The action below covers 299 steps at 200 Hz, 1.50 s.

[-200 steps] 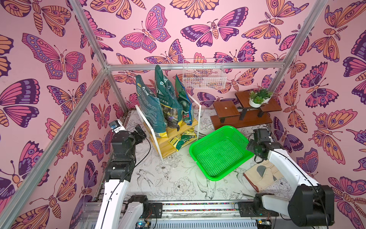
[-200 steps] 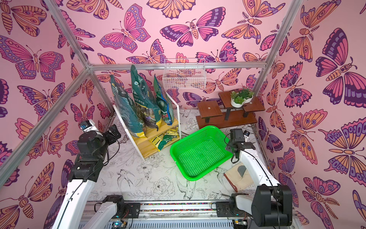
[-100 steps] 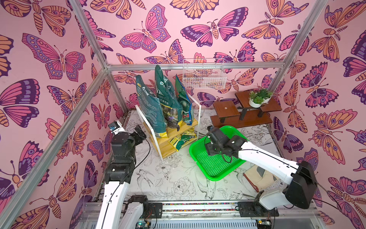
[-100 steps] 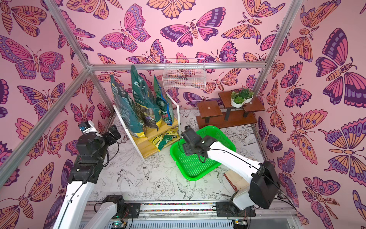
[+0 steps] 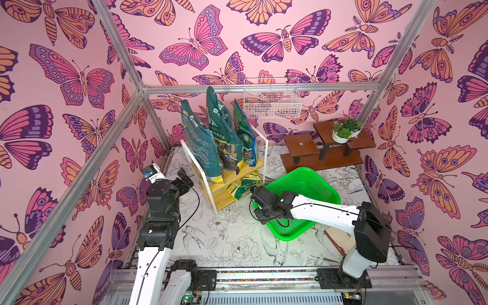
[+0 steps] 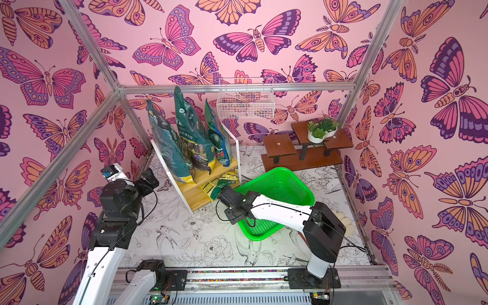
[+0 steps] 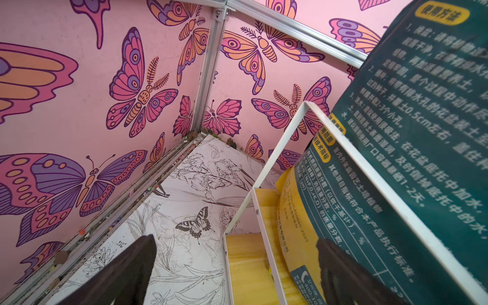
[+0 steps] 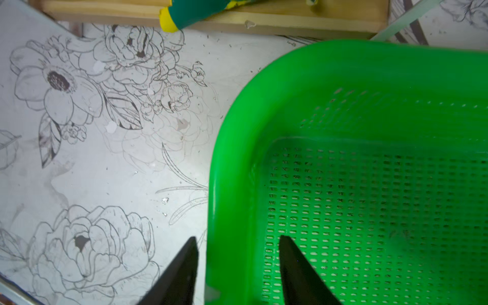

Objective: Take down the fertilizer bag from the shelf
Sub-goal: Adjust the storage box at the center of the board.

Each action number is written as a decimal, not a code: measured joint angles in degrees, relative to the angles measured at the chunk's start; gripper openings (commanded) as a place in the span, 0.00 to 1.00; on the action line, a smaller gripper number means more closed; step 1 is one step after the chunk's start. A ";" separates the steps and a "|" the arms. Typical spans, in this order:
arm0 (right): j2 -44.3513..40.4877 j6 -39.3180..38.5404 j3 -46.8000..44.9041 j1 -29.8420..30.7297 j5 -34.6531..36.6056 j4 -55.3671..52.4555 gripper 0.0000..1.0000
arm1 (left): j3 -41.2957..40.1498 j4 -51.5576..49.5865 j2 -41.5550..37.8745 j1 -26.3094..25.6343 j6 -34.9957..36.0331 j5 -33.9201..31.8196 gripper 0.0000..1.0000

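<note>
The right gripper point(image 8: 237, 237) hangs over the green basket point(image 8: 224, 184), at the basket corner nearest the shelf point(image 5: 220, 196). Its jaws stand apart, one outside the wall and one inside, with a gap on each side, so it grips nothing. I judge the step in hand to be taking hold of that rim (probably to place the basket as a landing spot). To do it well, sink until the solid rim band sits deep between the jaws, close on that band and not on the perforated wall, then slide the basket flat along the worktop point(image 5: 232, 237), keeping clear of the bag corner that overhangs the lower board.

The left gripper point(image 7: 235, 239) is also open and empty. It sits near the shelf's left end and faces the white frame and the bag behind it.

The shelf stands toward the worktop's far-left corner. On its lower board lies a flat fertilizer bag point(image 5: 244, 183), with its long axis roughly along the board and its yellow-trimmed corner poking past the front edge toward the basket. On the upper board stand three upright fertilizer bags point(image 5: 221, 126) with their long axes near vertical, sealed tops up, leaning slightly. Which bag is meant, I cannot tell.
</note>
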 measured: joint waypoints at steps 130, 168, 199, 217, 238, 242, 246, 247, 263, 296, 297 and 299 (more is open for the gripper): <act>-0.35 13.92 1.95 -4.42 9.11 -4.31 0.15 | -0.92 -0.04 -1.49 0.00 0.63 -1.53 1.00; 1.51 16.09 4.13 -5.88 10.25 -3.13 0.16 | -0.92 -0.04 -1.36 0.00 1.09 -1.53 1.00; 6.10 16.37 8.28 -6.95 9.88 -2.75 0.26 | -0.90 -0.07 -1.42 0.00 1.79 -1.62 1.00; 8.00 16.17 9.33 -6.97 9.16 -2.12 0.46 | -0.74 -0.26 -1.44 0.00 2.25 -1.97 1.00; 8.07 15.61 9.49 -6.97 8.57 -0.98 0.67 | -0.28 -0.92 -1.42 0.00 2.71 -2.21 1.00; 7.82 15.56 9.46 -6.97 8.50 -0.66 0.69 | -0.15 -0.96 -1.40 0.00 2.71 -2.21 1.00; 7.63 15.15 9.44 -6.97 8.50 -0.35 0.71 | 0.00 -1.05 -1.40 0.00 2.75 -2.23 1.00; 7.48 15.08 9.44 -6.97 8.52 -0.20 0.71 | 0.09 -1.07 -1.38 0.00 2.75 -2.23 1.00; 5.60 14.43 8.96 -6.97 8.55 1.14 0.91 | 1.05 -1.44 -1.03 0.00 2.73 -2.21 1.00; -1.55 11.45 8.63 -6.97 8.68 2.99 0.99 | 4.87 -3.15 0.96 0.00 2.69 -1.44 1.00; -1.73 11.37 8.63 -6.97 8.68 3.04 0.99 | 4.98 -3.19 1.03 0.00 2.69 -1.38 1.00; -2.32 11.21 8.63 -6.97 8.70 3.21 0.99 | 5.22 -3.23 1.18 0.00 2.71 -1.31 1.00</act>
